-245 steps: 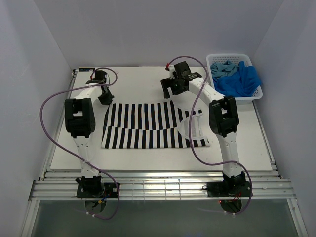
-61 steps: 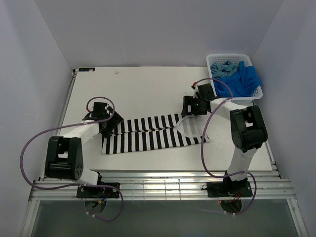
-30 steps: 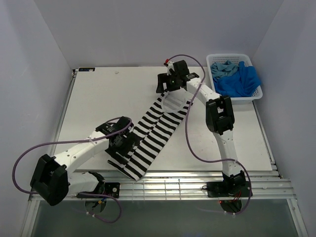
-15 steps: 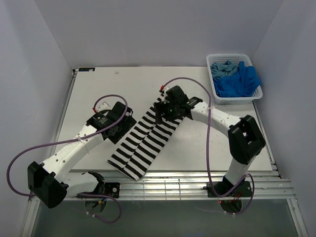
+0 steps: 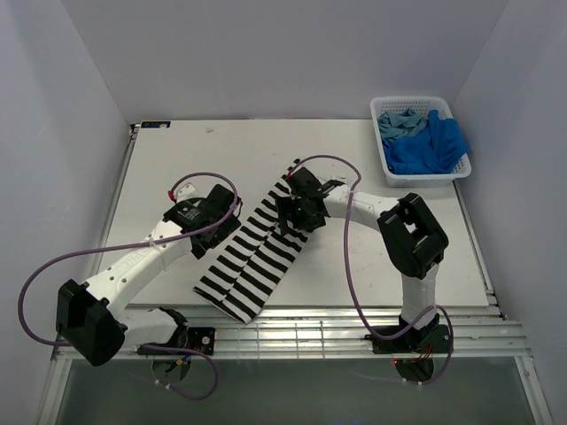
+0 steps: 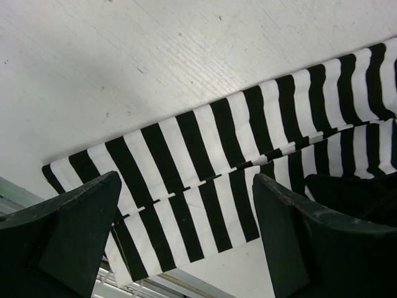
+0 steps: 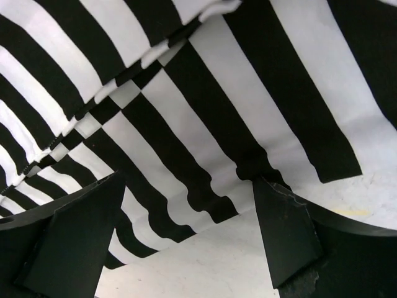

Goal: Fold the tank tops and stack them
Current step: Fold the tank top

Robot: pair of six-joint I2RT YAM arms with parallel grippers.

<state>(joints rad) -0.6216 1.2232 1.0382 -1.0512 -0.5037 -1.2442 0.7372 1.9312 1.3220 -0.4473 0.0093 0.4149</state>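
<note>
**Striped top lies in a long band, both claws wide above it**

A black-and-white striped tank top point(image 5: 257, 257) lies folded into a long narrow band on the white surface point(image 5: 177, 168). It runs on a slant from the near edge, left of centre, up towards the middle. Its near end lies close to the metal rails point(image 5: 292, 332) at the front. The left wrist camera shows two folded edges of the cloth meeting in a line along the length of the band.

The left claw point(image 6: 185, 177) stands wide and grips nothing, with striped cloth and bare surface showing between its dark fingers point(image 6: 68, 236). Seen from above, it sits at the band's left long edge, about halfway along. The right claw point(image 7: 189, 180) is also spread wide and empty, low over the band a little past its middle, with stripes filling most of its own camera's view. Whether either claw touches the cloth cannot be told.

Well apart, at the far right corner of the surface, stands a white lattice basket point(image 5: 425, 180). A royal blue tank top point(image 5: 434, 146) is heaped in it and spills over the right rim. A teal tank top point(image 5: 394, 124) is bunched in the basket's far left part, against the blue one
</note>
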